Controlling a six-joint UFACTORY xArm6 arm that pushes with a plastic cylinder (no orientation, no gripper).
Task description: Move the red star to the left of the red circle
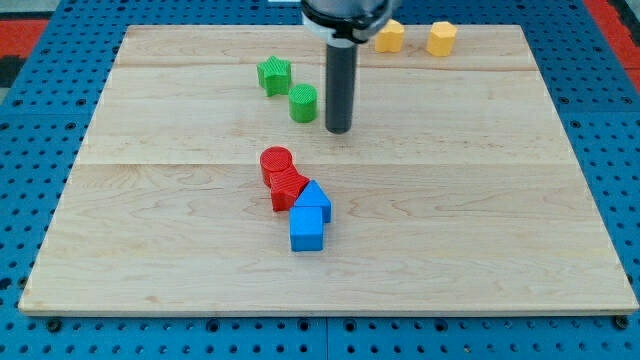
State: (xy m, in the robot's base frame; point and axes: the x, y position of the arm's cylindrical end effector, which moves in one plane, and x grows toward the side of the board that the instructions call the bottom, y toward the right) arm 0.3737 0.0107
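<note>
The red circle (276, 162) sits near the board's middle. The red star (287, 187) touches it just below and slightly to the right. My tip (339, 130) is above and to the right of both red blocks, apart from them, and just right of the green circle (303, 103).
A blue triangle-topped block (315, 199) touches the red star's right side, with a blue cube (307, 229) right below it. A green star (273, 75) lies at upper left of the green circle. Two yellow blocks (389, 37) (441, 38) sit at the board's top edge.
</note>
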